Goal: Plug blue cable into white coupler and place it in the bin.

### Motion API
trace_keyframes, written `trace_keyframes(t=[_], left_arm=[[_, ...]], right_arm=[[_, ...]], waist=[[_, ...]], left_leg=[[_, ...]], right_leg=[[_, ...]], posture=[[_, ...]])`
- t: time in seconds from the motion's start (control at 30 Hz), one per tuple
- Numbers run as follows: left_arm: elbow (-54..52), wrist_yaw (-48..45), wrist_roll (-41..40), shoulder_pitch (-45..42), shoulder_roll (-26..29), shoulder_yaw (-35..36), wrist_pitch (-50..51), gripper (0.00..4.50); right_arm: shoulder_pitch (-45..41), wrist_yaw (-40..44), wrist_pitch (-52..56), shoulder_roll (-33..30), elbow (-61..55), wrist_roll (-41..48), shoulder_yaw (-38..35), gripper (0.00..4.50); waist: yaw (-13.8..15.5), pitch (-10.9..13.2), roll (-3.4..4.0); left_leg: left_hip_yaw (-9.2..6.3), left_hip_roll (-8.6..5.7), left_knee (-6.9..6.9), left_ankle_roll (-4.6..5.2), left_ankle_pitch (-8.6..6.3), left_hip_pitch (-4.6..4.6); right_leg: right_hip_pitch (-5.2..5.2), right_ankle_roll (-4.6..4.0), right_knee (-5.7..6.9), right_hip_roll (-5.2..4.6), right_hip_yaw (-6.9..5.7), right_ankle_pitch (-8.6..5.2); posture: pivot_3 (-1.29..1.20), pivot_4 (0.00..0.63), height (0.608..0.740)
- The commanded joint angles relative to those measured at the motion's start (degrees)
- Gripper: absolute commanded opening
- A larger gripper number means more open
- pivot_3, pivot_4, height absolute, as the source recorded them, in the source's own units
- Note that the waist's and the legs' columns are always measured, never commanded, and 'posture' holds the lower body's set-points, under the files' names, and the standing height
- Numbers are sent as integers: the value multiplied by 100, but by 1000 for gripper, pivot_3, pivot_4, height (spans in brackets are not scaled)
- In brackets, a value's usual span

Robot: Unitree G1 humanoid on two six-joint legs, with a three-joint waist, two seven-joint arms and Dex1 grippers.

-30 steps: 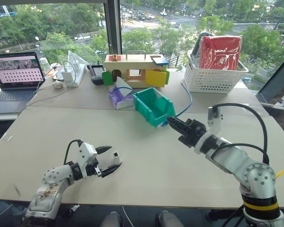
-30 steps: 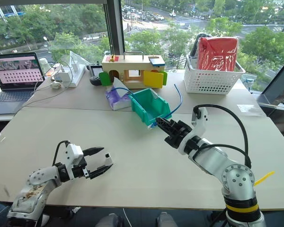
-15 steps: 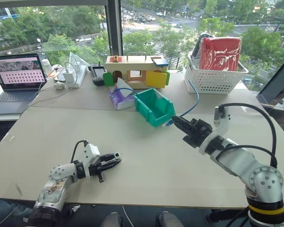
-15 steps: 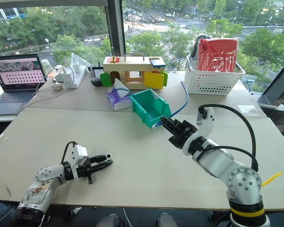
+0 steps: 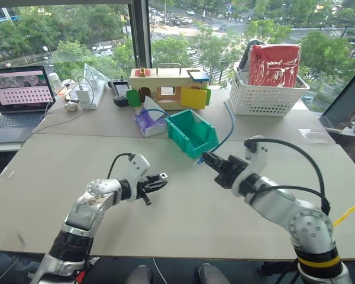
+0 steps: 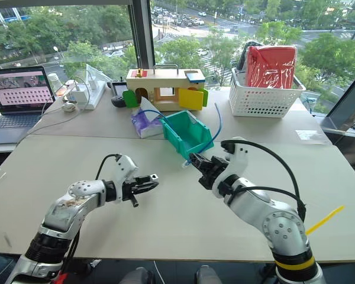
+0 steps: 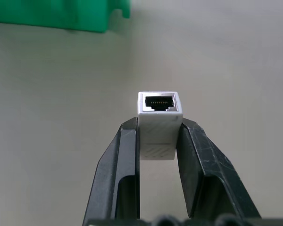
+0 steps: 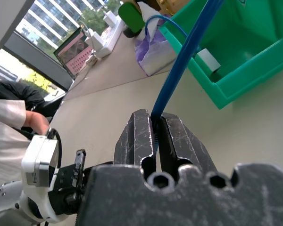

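coupler: white coupler (image 7: 159, 125) clamped between the fingers of the left end effector (image 5: 158, 182), dark socket facing out past the fingertips, pins visible inside; held above the counter (image 5: 183, 219), clear of it
cable: blue cable (image 8: 184, 66) pinched in the right end effector (image 5: 208, 160), fingers together on it near its end; it arcs up and back over the bin (image 5: 192, 133); plug tip too small to make out
gap: the two end effectors point at each other, near but apart, bare counter under and between them
bin: teal, open front toward the robot, just behind the right end effector; a small white piece lies inside
edges: near counter edge well clear of both end effectors
surroundings: purple pouch (image 5: 148, 122) beside the bin, wooden toy box (image 5: 168, 87), white basket (image 5: 266, 97), laptop (image 5: 21, 94) at far left, window behind
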Motion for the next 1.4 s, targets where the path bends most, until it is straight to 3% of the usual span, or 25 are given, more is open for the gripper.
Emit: trace_keyframes(t=[0.03, 0.4, 1.4], left_arm=[[-500, 83, -313, -111, 14, -116, 937, 619], [-805, 743, -652, -239, -693, -261, 2027, 619], [-1017, 1036, -845, -298, -718, -466, 2376, 619]], right_arm=[[-206, 143, 61, 172, 77, -513, 63, 0], [29, 449, 780, 543, 422, -938, 274, 0], [348, 309, 1935, 789, 128, -660, -20, 0]], waist=[[-24, 0, 0], [-69, 1, -2], [-92, 1, -2]], left_leg=[[-1, 0, 0, 0, 0, 0], [-6, -2, 0, 0, 0, -3], [-9, -4, 0, 0, 0, -3]], right_leg=[[0, 0, 0, 2, 0, 0], [-2, 0, 2, 1, -2, 0], [-2, 0, 3, 1, -2, -1]], posture=[[0, 150, 740], [0, 150, 740], [0, 150, 740]])
